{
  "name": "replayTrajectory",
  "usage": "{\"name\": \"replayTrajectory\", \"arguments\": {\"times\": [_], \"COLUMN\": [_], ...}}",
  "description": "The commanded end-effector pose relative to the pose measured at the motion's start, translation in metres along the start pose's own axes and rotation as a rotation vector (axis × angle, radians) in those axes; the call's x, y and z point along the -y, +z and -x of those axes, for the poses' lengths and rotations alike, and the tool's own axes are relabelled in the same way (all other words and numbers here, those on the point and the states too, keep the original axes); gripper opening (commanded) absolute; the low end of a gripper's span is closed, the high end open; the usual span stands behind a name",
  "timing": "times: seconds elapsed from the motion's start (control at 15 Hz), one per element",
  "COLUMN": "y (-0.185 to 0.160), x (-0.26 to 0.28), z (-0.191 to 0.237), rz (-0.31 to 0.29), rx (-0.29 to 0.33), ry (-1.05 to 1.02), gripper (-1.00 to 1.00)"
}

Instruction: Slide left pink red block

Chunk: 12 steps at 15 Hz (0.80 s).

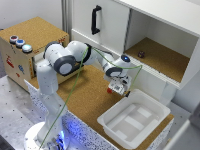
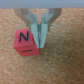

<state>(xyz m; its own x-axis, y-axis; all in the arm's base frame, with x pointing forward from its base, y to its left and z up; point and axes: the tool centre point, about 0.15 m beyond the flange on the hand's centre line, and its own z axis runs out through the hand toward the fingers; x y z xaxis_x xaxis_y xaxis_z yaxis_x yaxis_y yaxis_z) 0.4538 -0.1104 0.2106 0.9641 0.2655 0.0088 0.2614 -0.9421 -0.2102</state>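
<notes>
Wrist view is showing the gripper (image 2: 36, 41) with jaws nearly pressed together, touching the pink red block's (image 2: 25, 43) side above the cork desk (image 2: 65, 60); the block is hanging tilted beside the fingers.

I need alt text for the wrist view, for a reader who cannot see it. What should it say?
Seen from the wrist, a pink red block with a dark letter N on its top face hangs tilted above a cork surface. The gripper is right at the block, one finger against its side.
</notes>
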Motion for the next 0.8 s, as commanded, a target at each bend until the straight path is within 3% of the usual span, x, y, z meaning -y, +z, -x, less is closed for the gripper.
{"name": "replayTrajectory", "arguments": {"times": [0.0,0.4,0.73], "y": [0.013,0.017,-0.021], "x": [0.054,0.084,0.1], "z": [0.004,0.008,0.025], "rz": [-0.008,-0.018,0.014], "rx": [-0.006,-0.004,-0.08], "ry": [-0.023,-0.057,-0.118], "gripper": [-1.0,-1.0,-1.0]}}
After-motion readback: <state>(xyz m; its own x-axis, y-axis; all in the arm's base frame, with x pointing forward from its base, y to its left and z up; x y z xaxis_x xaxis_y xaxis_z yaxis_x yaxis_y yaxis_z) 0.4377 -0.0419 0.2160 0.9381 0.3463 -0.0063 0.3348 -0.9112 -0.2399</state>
